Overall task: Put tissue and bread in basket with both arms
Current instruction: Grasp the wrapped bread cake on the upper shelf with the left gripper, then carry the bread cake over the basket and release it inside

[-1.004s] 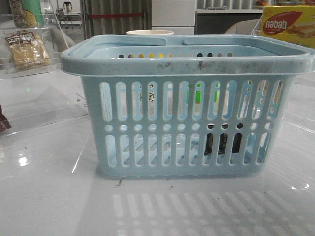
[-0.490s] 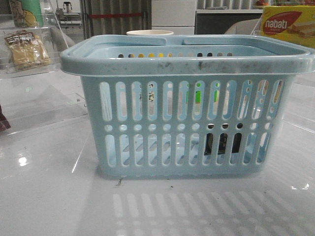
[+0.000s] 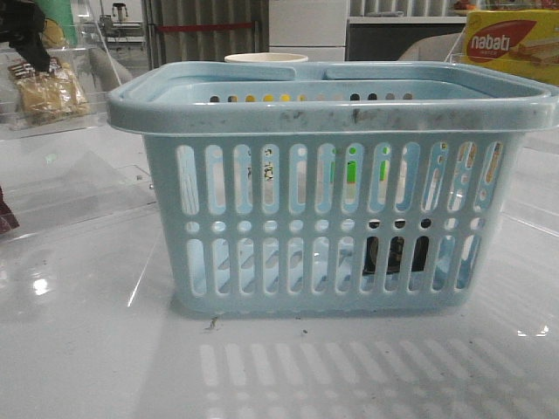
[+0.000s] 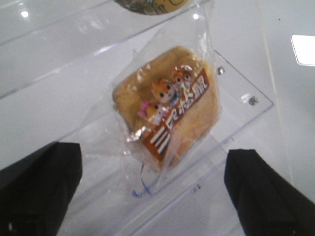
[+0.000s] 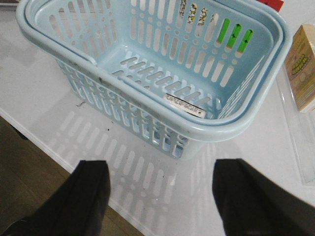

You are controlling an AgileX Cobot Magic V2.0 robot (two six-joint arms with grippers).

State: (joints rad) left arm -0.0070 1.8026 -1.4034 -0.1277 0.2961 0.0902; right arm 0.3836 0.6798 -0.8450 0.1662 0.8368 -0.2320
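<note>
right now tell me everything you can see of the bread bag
The bread is a clear, crinkly plastic bag of tan-yellow pieces, with an orange-brown label showing cartoon faces and white characters. It looks sealed and lies flat on a clear plastic shelf, to the left of the basket. The left gripper is open above it, not touching.

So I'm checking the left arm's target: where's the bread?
The bread lies on a clear shelf at the front view's far left, left of the basket, with the open left gripper over it.
</note>
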